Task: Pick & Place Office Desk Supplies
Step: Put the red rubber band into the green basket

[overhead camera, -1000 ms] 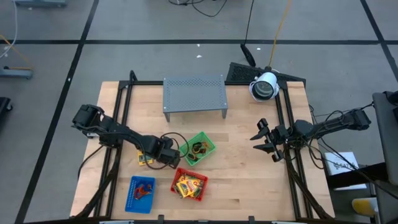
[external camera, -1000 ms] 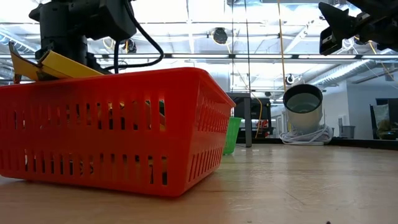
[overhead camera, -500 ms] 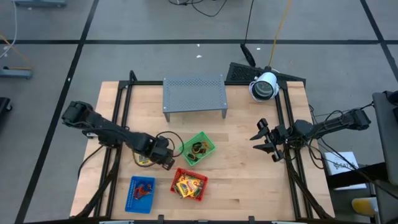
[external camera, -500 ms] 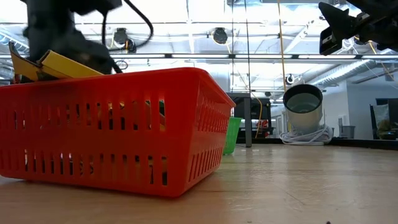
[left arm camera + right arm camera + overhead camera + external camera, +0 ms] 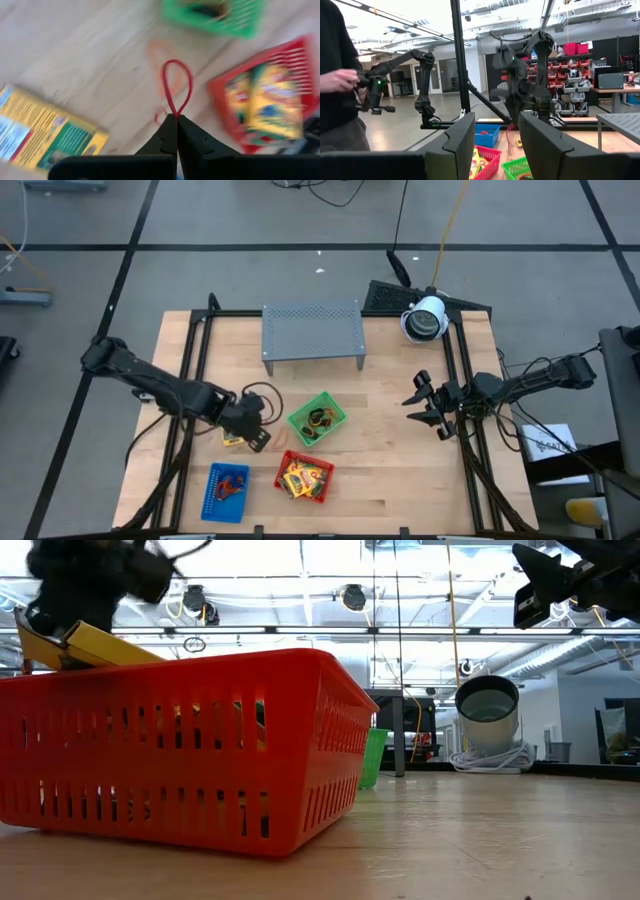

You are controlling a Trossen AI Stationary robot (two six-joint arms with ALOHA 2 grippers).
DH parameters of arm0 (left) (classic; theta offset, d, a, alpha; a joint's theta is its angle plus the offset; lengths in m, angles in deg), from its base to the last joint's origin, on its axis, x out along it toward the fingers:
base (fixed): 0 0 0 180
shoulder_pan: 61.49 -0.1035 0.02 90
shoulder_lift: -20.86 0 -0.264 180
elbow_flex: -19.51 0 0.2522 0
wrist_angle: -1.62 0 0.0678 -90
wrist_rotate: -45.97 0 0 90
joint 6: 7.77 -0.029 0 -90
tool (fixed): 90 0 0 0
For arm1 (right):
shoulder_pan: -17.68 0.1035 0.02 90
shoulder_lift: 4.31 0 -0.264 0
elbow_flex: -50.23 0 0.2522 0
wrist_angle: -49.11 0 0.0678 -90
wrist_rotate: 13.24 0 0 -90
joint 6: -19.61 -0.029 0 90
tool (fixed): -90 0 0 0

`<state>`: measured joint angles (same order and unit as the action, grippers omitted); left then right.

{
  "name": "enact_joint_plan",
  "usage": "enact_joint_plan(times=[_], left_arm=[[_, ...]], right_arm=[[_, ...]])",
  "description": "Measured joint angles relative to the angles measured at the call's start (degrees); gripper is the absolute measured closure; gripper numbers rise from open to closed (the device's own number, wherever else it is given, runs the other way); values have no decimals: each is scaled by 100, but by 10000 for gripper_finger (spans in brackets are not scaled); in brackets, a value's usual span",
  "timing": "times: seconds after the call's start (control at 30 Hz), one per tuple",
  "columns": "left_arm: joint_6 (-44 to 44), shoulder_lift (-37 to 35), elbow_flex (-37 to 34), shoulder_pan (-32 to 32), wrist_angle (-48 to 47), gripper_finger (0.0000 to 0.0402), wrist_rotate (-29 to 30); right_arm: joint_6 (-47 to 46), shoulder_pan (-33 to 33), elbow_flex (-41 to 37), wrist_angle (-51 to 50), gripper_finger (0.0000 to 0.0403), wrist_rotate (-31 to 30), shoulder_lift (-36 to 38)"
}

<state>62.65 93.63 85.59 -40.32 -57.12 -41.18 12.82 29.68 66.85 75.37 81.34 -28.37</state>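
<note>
Your left end effector pinches a red rubber-band loop above the bench between the yellow packet and red tray, while your right end effector waits spread.

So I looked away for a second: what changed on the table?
The left gripper shut on a red rubber band and lifted it above the table. The right gripper, trays and rack stayed put.
</note>
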Motion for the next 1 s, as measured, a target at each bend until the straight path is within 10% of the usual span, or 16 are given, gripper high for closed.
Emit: enact_joint_plan(times=[0.63, 1.0], left_arm=[[-3227, 1422, 2602, -1058, 173, 400, 444], [-3641, 2578, 2784, -1370, 221, 398, -154]], right_arm=[[1, 1, -1, 2, 261, 0, 0], [1, 0, 0, 1, 261, 0, 0]])
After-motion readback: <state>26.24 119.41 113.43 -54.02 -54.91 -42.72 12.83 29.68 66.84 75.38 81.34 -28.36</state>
